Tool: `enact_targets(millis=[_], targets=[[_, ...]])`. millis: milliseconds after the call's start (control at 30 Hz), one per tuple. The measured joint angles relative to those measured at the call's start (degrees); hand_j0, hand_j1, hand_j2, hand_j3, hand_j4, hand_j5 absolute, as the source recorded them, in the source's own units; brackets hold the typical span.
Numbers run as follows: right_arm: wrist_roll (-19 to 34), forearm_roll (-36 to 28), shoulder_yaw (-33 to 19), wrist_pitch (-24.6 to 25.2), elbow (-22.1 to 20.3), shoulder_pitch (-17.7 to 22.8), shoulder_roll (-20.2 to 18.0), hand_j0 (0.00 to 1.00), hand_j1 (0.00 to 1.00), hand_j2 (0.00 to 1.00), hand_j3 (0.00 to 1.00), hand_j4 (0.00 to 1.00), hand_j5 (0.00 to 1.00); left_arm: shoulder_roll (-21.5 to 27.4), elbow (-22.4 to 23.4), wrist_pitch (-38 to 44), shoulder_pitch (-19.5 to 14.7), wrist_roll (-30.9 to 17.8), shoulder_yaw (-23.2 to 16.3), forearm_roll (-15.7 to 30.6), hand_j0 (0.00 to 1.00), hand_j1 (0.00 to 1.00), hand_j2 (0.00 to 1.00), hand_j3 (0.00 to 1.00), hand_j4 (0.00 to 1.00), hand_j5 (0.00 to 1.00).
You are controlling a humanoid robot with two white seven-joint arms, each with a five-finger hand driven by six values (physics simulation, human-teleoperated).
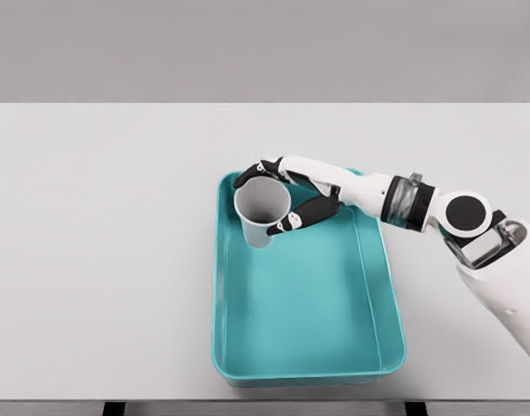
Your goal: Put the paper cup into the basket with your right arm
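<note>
Cup (262, 211) was right there in your right hand (293, 195), operator — fingers curled around the rim and upper wall, thumb side showing dark pads (293, 221) pressed against the near edge. It was a pale grey paper cup, tipped so its open mouth faced up toward the head camera, the narrow base pointing down and toward you. You had it above the far left corner of the teal basket (378, 286), inside the basket's outline; whether the base touched the floor of the basket, you couldn't tell from this angle. The basket itself was a shallow rectangular tray sitting on the white bench (100, 251), right of centre and close to the near edge. Your right arm (403, 201) came in from the right edge of the bench and reached across the basket's far right corner.
</note>
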Motion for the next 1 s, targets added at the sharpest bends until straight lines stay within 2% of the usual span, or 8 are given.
enact_targets(millis=[367,833,1000], targets=[[0.0,0.1,0.1,-1.1,0.0,2.5,-0.6,0.72,0.72,0.72,0.72,0.72,0.72,0.0,0.0,0.0,0.0,0.0,0.0,0.0,1.0,1.0,1.0,1.0,1.0,1.0],[0.0,0.1,0.3,-1.5,0.0,3.6,-0.7,0.73,0.73,0.73,0.73,0.73,0.73,0.0,0.0,0.0,0.0,0.0,0.0,0.0,1.0,1.0,1.0,1.0,1.0,1.0],[0.0,0.1,0.3,-1.7,0.0,3.6,-0.7,0.8,0.8,0.8,0.8,0.8,0.8,0.0,0.0,0.0,0.0,0.0,0.0,0.0,1.0,1.0,1.0,1.0,1.0,1.0]])
